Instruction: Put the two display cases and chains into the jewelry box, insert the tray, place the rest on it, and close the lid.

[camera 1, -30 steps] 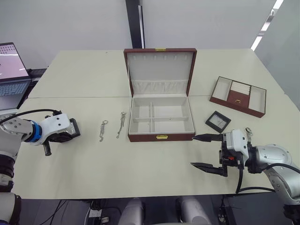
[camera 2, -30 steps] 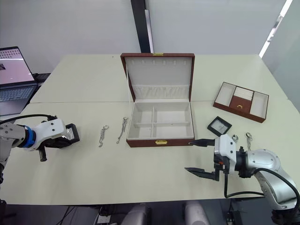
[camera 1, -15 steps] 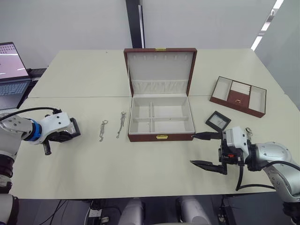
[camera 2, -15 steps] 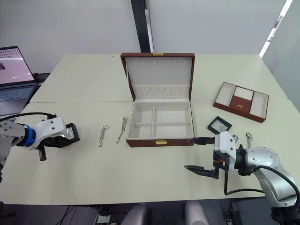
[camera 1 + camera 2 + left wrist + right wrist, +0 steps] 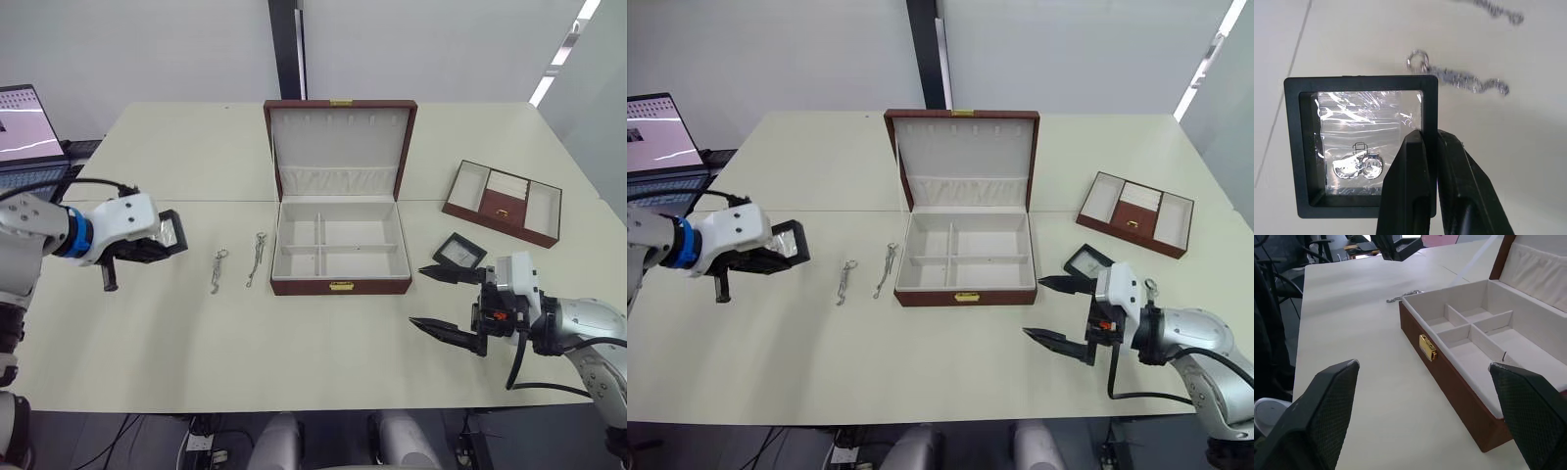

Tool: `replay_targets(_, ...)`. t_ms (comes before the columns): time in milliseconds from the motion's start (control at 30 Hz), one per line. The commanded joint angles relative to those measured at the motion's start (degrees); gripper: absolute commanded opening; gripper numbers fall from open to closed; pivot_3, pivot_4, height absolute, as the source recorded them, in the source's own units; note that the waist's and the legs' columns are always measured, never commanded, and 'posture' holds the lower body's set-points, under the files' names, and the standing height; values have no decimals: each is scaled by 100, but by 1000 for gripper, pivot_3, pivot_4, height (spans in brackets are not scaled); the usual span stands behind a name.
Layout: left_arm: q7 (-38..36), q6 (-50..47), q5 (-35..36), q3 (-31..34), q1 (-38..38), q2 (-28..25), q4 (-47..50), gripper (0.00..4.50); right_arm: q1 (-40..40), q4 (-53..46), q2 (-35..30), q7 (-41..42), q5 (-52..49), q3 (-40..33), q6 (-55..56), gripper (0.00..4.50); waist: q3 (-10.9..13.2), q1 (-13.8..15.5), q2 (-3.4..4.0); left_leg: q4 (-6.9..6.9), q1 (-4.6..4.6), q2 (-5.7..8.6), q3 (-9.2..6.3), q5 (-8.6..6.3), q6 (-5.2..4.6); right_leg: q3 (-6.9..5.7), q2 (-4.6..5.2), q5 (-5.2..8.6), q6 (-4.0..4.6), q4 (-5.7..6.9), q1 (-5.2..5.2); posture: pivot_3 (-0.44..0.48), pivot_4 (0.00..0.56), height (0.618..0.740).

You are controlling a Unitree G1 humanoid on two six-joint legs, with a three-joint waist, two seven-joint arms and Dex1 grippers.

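Observation:
My left gripper (image 5: 162, 245) is shut on the rim of a black display case (image 5: 1366, 147) with a clear window, held above the table left of the chains. Two silver chains (image 5: 217, 271) (image 5: 256, 258) lie side by side between that case and the jewelry box (image 5: 338, 286). The box is open, its lid (image 5: 340, 137) upright and its cream compartments empty. A second black display case (image 5: 458, 252) lies right of the box. My right gripper (image 5: 418, 297) stands open just in front of that case, nothing between its fingers. The brown tray (image 5: 502, 199) rests at the far right.
An open laptop (image 5: 24, 132) stands at the table's far left edge. A seam runs across the table behind the box's base. Bare tabletop stretches in front of the box and chains.
My left gripper has risen and moved right towards the chains with the display case in it. The right gripper has drifted slightly right, still open.

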State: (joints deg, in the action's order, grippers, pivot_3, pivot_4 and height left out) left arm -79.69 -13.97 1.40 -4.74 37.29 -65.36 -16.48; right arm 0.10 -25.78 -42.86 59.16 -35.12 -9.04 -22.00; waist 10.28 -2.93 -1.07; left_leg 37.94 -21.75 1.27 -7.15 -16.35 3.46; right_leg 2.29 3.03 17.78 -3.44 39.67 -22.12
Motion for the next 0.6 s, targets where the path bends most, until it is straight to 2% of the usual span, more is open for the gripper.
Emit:
replay_targets(33, -179, -401, 253, 56, 392, 84, 496, 8, 25, -293, -94, -210, -201, -358, -141, 4500, 0, -1, 0, 0, 0, 0, 0, 0, 0, 0, 0, 0, 0, 1, 0, 0, 150, 740)
replay_targets(367, -427, -735, 133, -935, 1942, 1459, 571, 8, 230, -392, -244, -673, -90, -674, -411, 4500, 1, 29, -4, 7, -6, 5, 1, 0, 0, 1, 0, 0, 0, -4, 2, 0, 150, 740)
replay_targets(600, -271, -988, 62, -1433, 2790, 2705, -68, 8, 317, -547, -193, -1014, -26, -687, -556, 4500, 2, 4, -6, 12, -8, 6, 2, 0, 0, 3, 0, -1, -1, -3, 2, 0, 150, 740)
